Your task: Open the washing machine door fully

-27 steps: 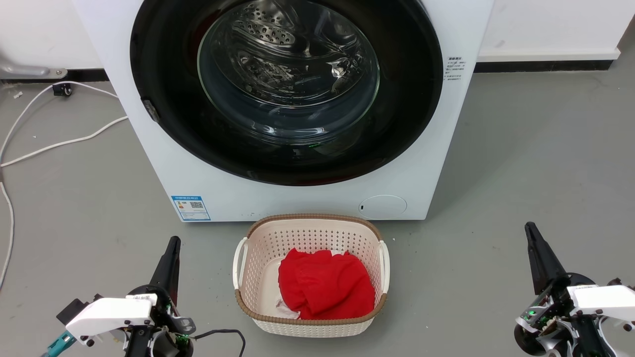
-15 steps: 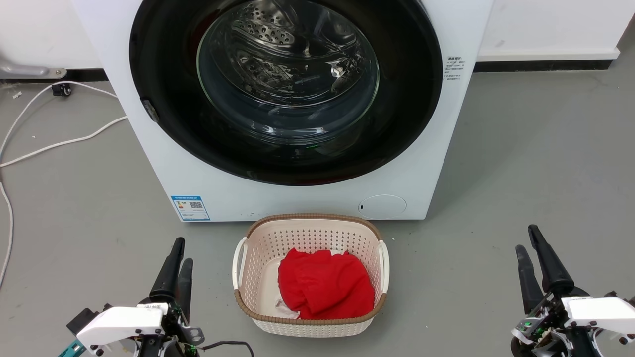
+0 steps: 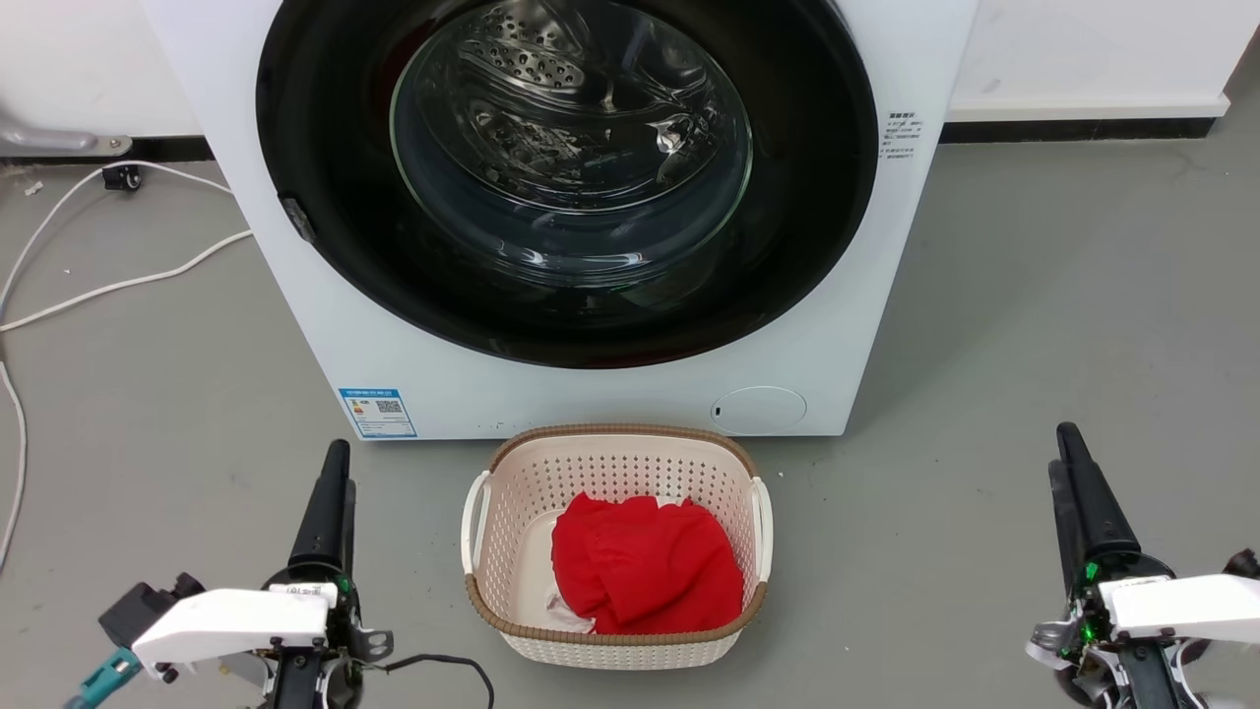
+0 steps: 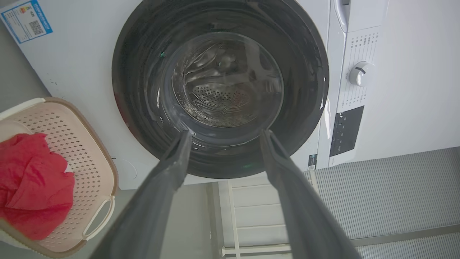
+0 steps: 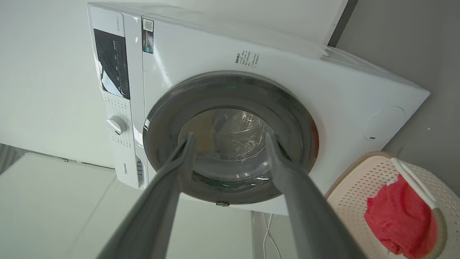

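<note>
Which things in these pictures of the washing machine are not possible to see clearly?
- Head view: the top of the washing machine door is cut off by the upper edge.
- Head view: the print on the blue sticker is too small to read.
- Head view: the red cloth hides what lies under it in the basket.
- Left wrist view: the left pincer covers part of the door.

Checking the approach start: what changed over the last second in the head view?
Both grippers edged up the head view toward the washing machine: the tips of the left gripper and right gripper sit higher than half a second ago. Both are open and hold nothing. The washing machine door is shut as before. The basket and red cloth haven't moved.
</note>
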